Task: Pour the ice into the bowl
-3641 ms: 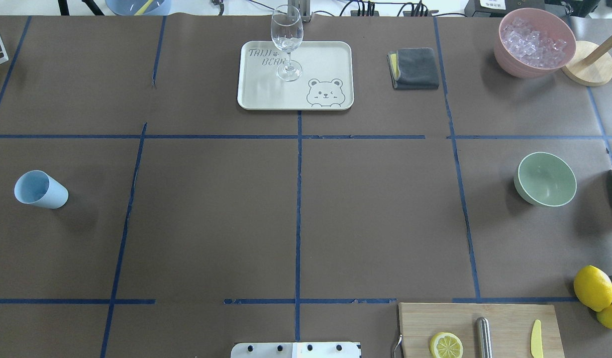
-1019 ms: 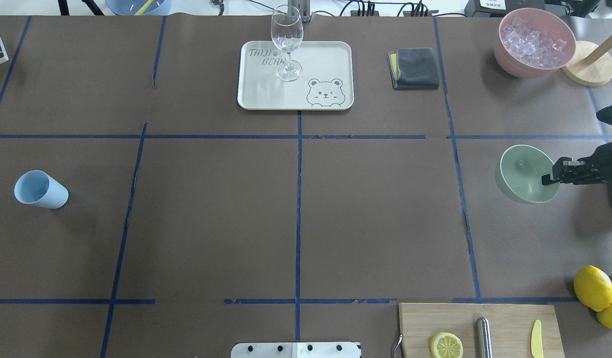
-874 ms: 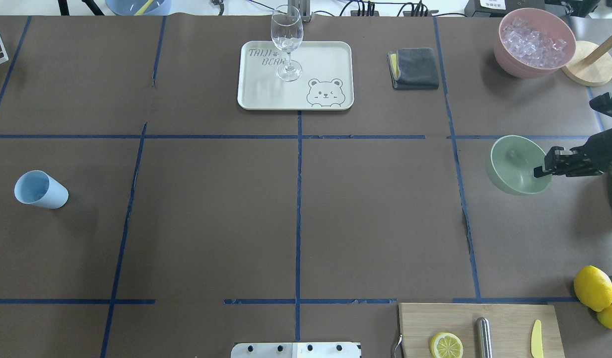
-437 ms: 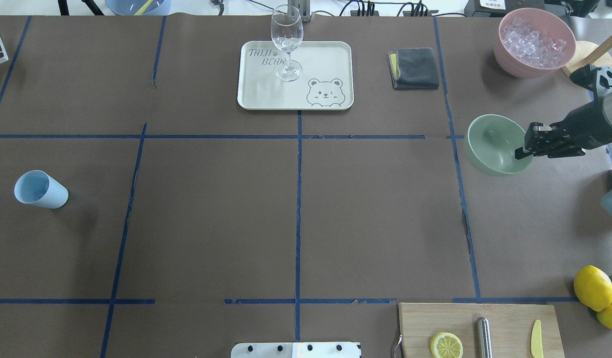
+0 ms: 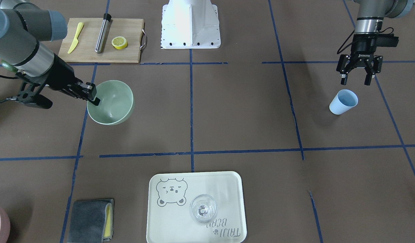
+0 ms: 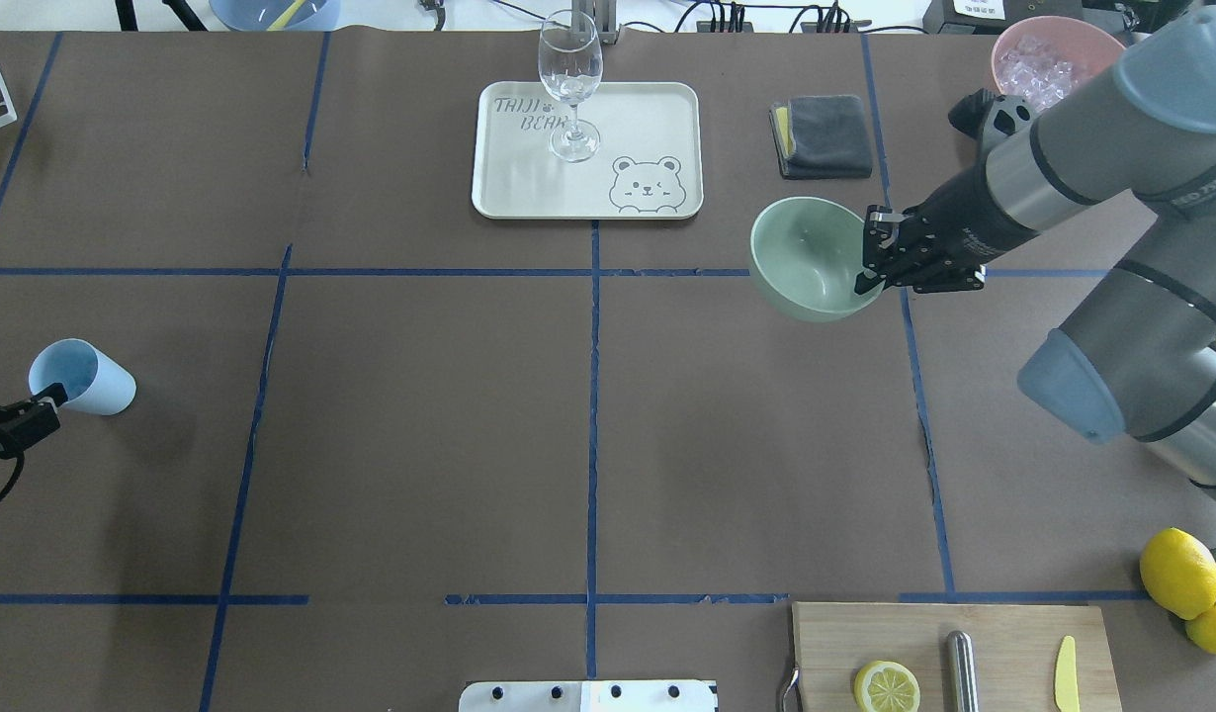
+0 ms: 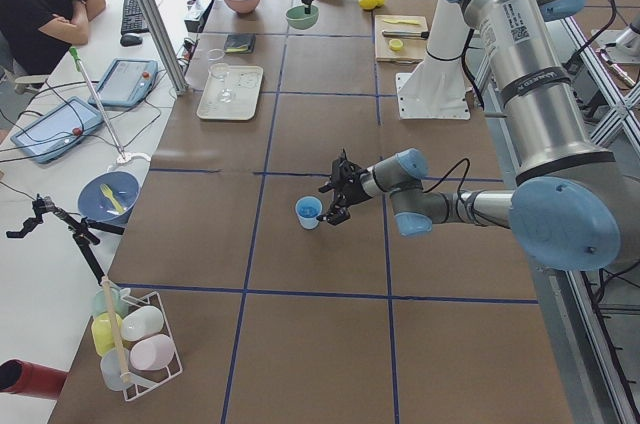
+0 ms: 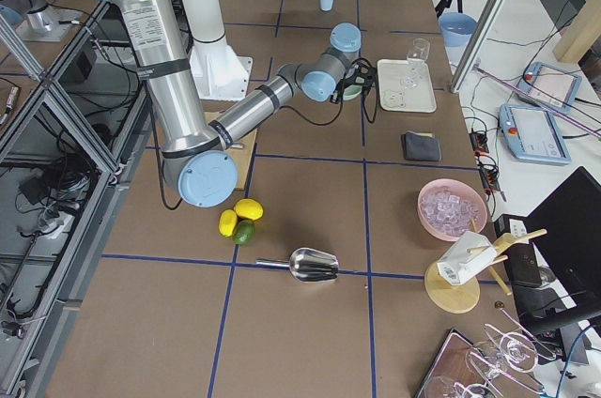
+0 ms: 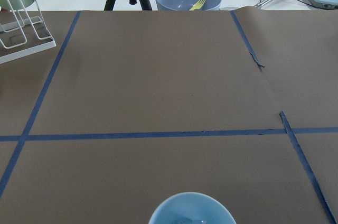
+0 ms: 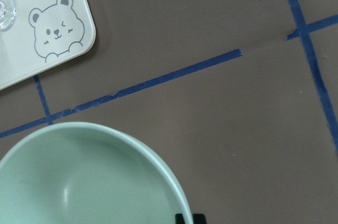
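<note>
My right gripper (image 6: 870,273) is shut on the near-right rim of the pale mint-green bowl (image 6: 806,257), which it holds over the blue tape line just right of the table's middle. The same bowl (image 5: 110,101) looks bare inside. In the right wrist view its rim (image 10: 105,139) fills the lower left. Ice (image 6: 1041,71) lies heaped in the pink container (image 6: 1003,54) at the far right, half hidden by my right arm. My left gripper (image 5: 355,81) hangs open just to the near left of the light blue cup (image 5: 343,102). What is in the cup I cannot tell.
A cream tray (image 6: 687,148) with a wine glass (image 6: 569,69) sits at the far middle, a grey cloth (image 6: 825,135) to its right. A cutting board (image 6: 1003,633) with a lemon slice, a rod and a knife lies near right, beside lemons (image 6: 1178,572). A person sits at the far side.
My right gripper came in, closed on the bowl's rim and carried it left and farther across the table. My left gripper has come into view beside the blue cup.
</note>
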Controlling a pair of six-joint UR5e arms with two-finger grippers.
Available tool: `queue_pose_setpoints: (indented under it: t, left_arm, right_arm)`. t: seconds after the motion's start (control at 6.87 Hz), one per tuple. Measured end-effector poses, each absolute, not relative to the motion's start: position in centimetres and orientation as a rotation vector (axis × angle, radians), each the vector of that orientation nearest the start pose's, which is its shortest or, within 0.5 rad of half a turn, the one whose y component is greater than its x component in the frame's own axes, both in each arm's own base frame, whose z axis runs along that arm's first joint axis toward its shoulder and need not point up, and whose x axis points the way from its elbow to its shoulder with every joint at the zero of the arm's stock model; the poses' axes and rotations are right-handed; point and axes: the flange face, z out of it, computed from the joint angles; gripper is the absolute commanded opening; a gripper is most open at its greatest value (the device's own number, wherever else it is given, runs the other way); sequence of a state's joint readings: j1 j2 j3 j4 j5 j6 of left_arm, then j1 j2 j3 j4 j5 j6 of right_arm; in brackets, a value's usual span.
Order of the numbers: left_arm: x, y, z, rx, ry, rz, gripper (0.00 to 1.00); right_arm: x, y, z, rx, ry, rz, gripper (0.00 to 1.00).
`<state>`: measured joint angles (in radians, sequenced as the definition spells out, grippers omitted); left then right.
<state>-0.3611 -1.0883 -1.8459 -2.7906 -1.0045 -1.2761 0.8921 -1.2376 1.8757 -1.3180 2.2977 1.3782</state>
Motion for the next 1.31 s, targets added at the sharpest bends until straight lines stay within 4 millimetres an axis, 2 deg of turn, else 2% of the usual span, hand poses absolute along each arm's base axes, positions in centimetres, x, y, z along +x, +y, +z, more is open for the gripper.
queue_pose_setpoints:
  t: [0.15, 0.29, 0.73, 1.31]
  left_arm:
    - [23.4, -27.6, 58.9, 0.82, 0.76, -0.36, 0.99]
    - [24.3, -27.2, 59.6, 0.826, 0.759, -0.371, 0.99]
    - [28.2, -27.7, 61.6, 0.904, 0.712, -0.418, 0.99]
    - [31.6, -29.5, 63.2, 1.061, 0.632, -0.494, 0.99]
  right_arm:
    - [-32.0, -49.2, 27.9, -0.144, -1.062, 0.319, 0.0]
    - [-32.6, -49.2, 26.8, -0.143, -1.053, 0.326, 0.0]
    - [-34.0, -48.3, 25.9, -0.134, -1.044, 0.318, 0.0]
    - [-35.5, -47.1, 25.4, -0.147, -1.039, 0.344, 0.0]
